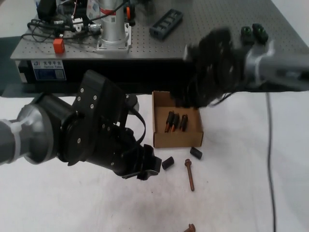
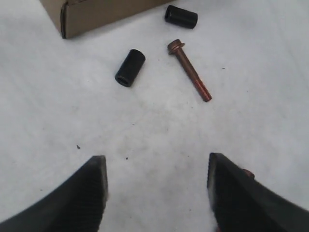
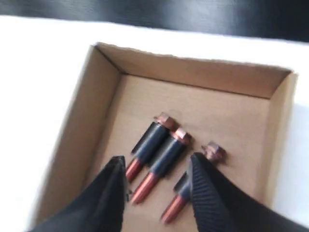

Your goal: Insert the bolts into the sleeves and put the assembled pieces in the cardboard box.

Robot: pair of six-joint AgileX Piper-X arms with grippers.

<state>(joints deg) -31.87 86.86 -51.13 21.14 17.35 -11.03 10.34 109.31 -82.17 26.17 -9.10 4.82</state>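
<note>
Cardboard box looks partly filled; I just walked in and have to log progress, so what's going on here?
Three assembled pieces lie in the cardboard box. The right pincer hangs open and empty above them. The left pincer is open over the white cloth, near two loose sleeves and a bolt not yet joined. A second bolt lies farther from the box.

Lab, by the look of it. A perforated metal breadboard (image 1: 203, 41) at the back carries a metal post (image 1: 113, 26), tangled cables (image 1: 46, 24) and a black tray (image 1: 166, 22). White cloth (image 1: 241, 193) covers the bench in front.
</note>
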